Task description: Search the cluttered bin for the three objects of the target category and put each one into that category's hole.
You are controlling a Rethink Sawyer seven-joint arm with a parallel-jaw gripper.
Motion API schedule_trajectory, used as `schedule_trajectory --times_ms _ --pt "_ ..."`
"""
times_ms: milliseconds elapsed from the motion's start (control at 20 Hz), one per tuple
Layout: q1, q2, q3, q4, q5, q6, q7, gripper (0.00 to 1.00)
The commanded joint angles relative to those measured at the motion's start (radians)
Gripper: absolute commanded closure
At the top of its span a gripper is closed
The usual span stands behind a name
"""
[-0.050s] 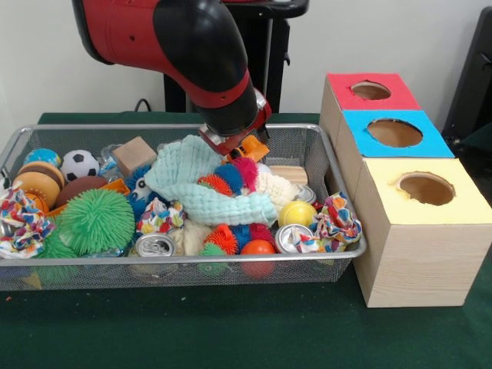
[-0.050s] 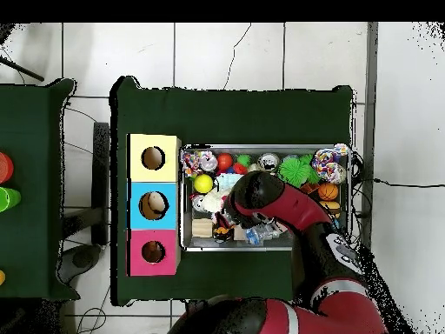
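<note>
A: Nearest is the yellow-topped box point(image 1: 419, 231), front of the row with the blue box point(image 1: 393, 133) and red box point(image 1: 370, 91) behind, each with a round hole, just beside the wire bin point(image 1: 184, 273).

B: And the arm point(image 1: 184, 54)?

A: It reaches down into the bin's far middle. The gripper point(image 1: 227, 142) sits at the orange toy beside the pale green cloth point(image 1: 204, 188) (its tips are buried, so whether they're apart or clamped I cannot tell).

B: Contents?

A: Green spiky ball point(image 1: 96, 221) at the left, wooden block point(image 1: 134, 155) and soccer ball point(image 1: 78, 164) behind it, a can point(image 1: 154, 246) against the front wall, a yellow ball point(image 1: 297, 214) to the right.
</note>
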Motion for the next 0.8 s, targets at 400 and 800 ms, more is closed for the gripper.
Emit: schedule_trajectory --times_ms 400,800 --pt "0.037 0.062 -0.028 -0.058 -0.061 -0.027 0.242 0.0" --pt "0.057 -0.005 -0.079 -0.117 -0.085 0.152 0.223 0.0"
